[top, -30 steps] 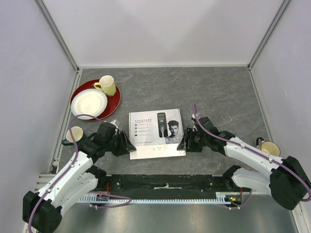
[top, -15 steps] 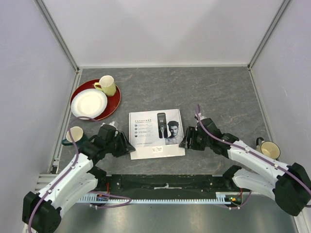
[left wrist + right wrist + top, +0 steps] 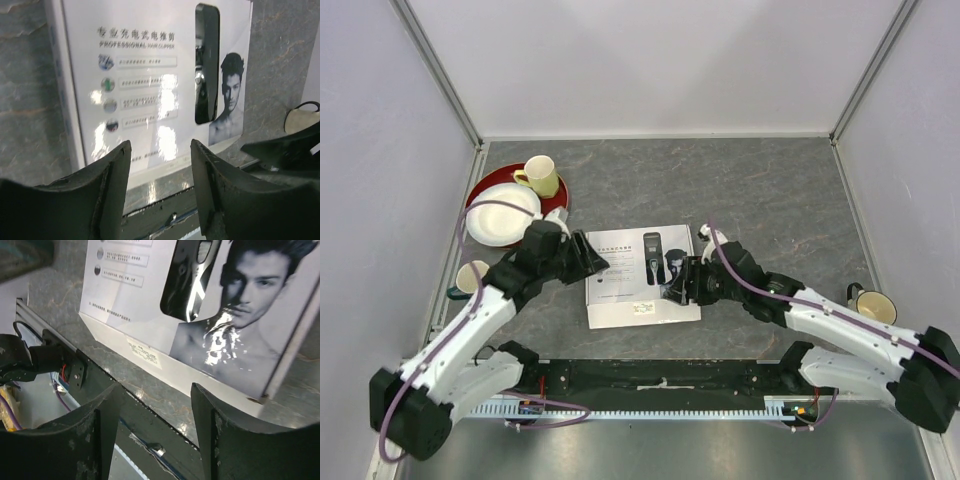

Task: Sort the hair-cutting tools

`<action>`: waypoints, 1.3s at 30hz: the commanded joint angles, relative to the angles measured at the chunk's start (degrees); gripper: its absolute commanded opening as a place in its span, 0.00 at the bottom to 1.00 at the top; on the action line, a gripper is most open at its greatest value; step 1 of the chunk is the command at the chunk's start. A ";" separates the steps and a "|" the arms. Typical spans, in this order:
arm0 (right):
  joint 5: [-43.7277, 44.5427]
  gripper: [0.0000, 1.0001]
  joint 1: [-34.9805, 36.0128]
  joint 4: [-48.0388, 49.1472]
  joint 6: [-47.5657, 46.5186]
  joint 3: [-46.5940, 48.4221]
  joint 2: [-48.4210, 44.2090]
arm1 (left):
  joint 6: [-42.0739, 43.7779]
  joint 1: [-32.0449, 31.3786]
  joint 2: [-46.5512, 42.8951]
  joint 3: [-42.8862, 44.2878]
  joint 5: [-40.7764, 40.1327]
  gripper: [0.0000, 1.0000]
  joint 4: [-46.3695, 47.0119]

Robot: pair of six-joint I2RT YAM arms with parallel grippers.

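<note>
A closed white cardboard box lies flat at the table's middle. Its lid bears a man's face and a black clipper shape; I cannot tell whether that is print or a window. No loose clipper, comb attachments, cord or brush are in view. My left gripper is open and empty over the box's left edge, and the lid lies beyond its fingers. My right gripper is open and empty over the box's right part, with the lid beyond its fingers.
A red tray at the back left holds a white plate and a yellow mug. A cup stands at the left wall and another mug at the right. A black rail runs along the near edge.
Both grippers have moved inward from beside the box to over it: the left one up and right onto the left edge, the right one leftward over the lid. The box has not visibly moved.
</note>
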 commanded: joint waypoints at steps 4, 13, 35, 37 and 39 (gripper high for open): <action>5.81 0.63 4.17 9.80 3.32 2.41 9.14 | 3.55 -0.76 15.92 5.16 3.46 0.56 16.08; 10.91 0.64 4.87 9.20 2.26 3.03 12.74 | 4.61 -3.49 26.13 3.49 -1.37 0.55 23.56; 6.43 0.62 7.94 1.36 1.38 0.67 6.16 | 11.46 -1.03 46.69 28.43 -11.31 0.60 22.77; 7.22 0.61 8.82 1.19 4.00 -1.62 5.72 | 11.64 -0.59 50.11 29.68 -11.04 0.60 22.59; 7.31 0.58 9.79 1.10 5.94 -3.98 4.84 | 11.99 -0.24 51.97 31.09 -10.43 0.60 20.93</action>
